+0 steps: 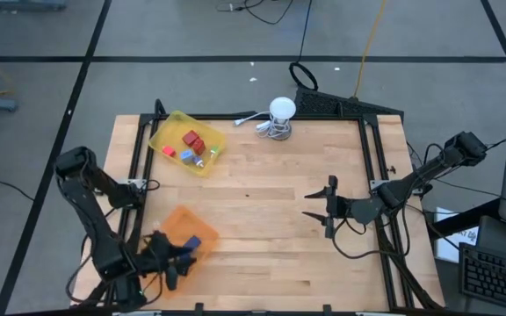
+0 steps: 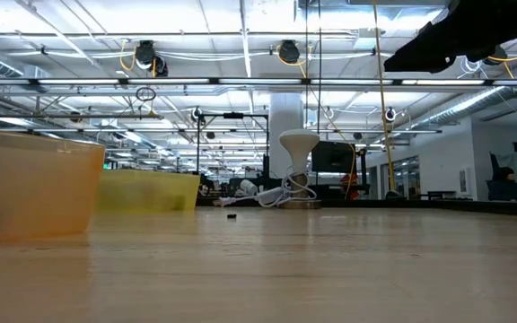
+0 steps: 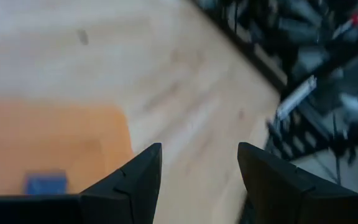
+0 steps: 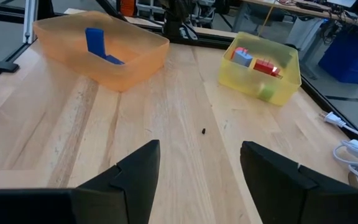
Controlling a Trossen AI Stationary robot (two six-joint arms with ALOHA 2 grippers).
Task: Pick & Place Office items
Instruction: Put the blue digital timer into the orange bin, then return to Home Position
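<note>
An orange tray (image 1: 183, 221) stands near the table's front left with a blue piece (image 1: 191, 242) in it, which stands upright (image 4: 95, 40) against the tray's floor. My left gripper (image 3: 197, 180) hovers open at that tray's near right corner (image 1: 181, 260), nothing between its fingers. A yellow tray (image 1: 187, 145) at the far left holds red pieces (image 4: 266, 66), a blue one (image 4: 241, 57) and a grey one. My right gripper (image 1: 314, 204) waits open over the table's right middle, its fingers (image 4: 197, 186) empty.
A white round object (image 1: 281, 110) with a coiled cable sits at the far edge. A tiny black speck (image 4: 203, 131) lies on the bare wood between the trays and my right gripper. Black frame rails run along the table's left and right sides.
</note>
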